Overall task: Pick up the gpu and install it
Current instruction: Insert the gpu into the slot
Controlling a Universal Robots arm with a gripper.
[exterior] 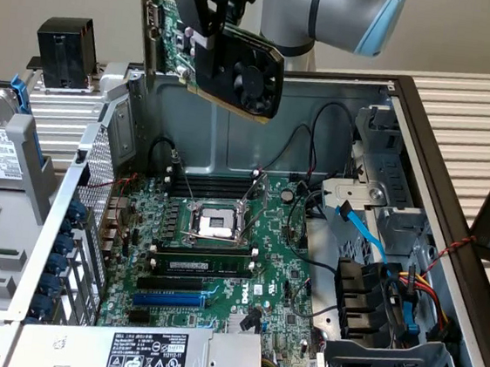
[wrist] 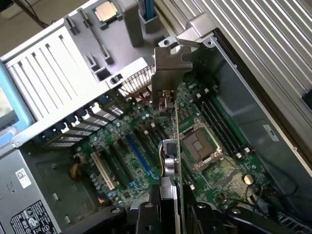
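In the exterior view, the claw [exterior: 212, 15] is clamped shut on the gpu [exterior: 254, 78]. It holds the card tilted and high above the open case, well clear of the motherboard [exterior: 218, 268]. The card is lifted but not seated, so the carry looks to be in hand.

In the wrist view, the gpu [wrist: 171, 97] hangs edge-on from the claw [wrist: 168, 212], above the expansion slots [wrist: 139, 153]. Seating it would likely call for squaring the card's edge over a slot.

We see an arm [exterior: 328, 17] of smooth silver-grey metal with rounded, tube-like joints, one closed by a light blue cap [exterior: 380, 22]. Our tool [exterior: 213, 24] is matt black and angular, built of flat plates. Its fingers [wrist: 146, 215] are black, blocky and softly edged.
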